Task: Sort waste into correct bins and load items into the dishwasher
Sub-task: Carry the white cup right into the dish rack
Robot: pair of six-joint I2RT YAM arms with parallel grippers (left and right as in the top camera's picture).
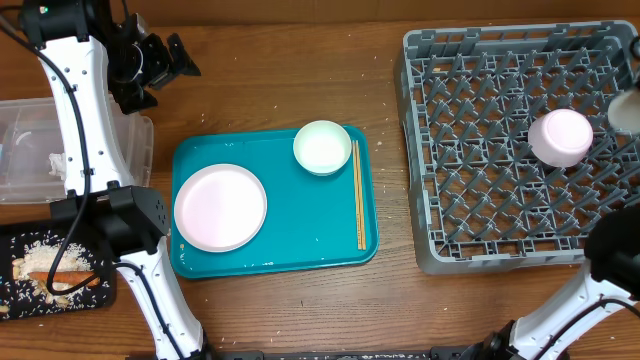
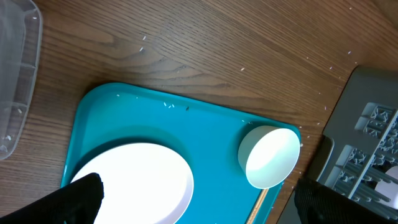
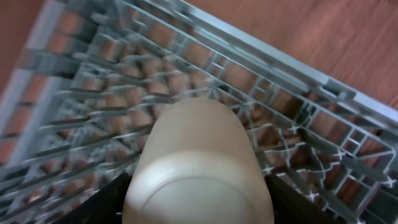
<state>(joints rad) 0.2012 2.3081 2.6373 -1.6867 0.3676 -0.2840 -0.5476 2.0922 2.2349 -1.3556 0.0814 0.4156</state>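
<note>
Dishwasher loading: the right gripper (image 3: 198, 202), clamped on a white cup (image 1: 560, 137), holds it over the grey dish rack (image 1: 470, 215) at the table's right edge. Next it likely needs lowering between pegs, then releasing. The left gripper (image 1: 165, 58) hangs spread and empty, far-left.

A robotics lab's mock kitchen: white robot arms (image 1: 85, 110) over a brown wooden desk (image 1: 280, 70) bearing a grey plastic dish rack (image 1: 470, 150).

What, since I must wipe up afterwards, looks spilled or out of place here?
Small white crumbs are strewn over the brown wooden table and on the teal plastic tray, where loose food bits do not belong. The black tray at the lower left is also messy with scattered white grains.
</note>
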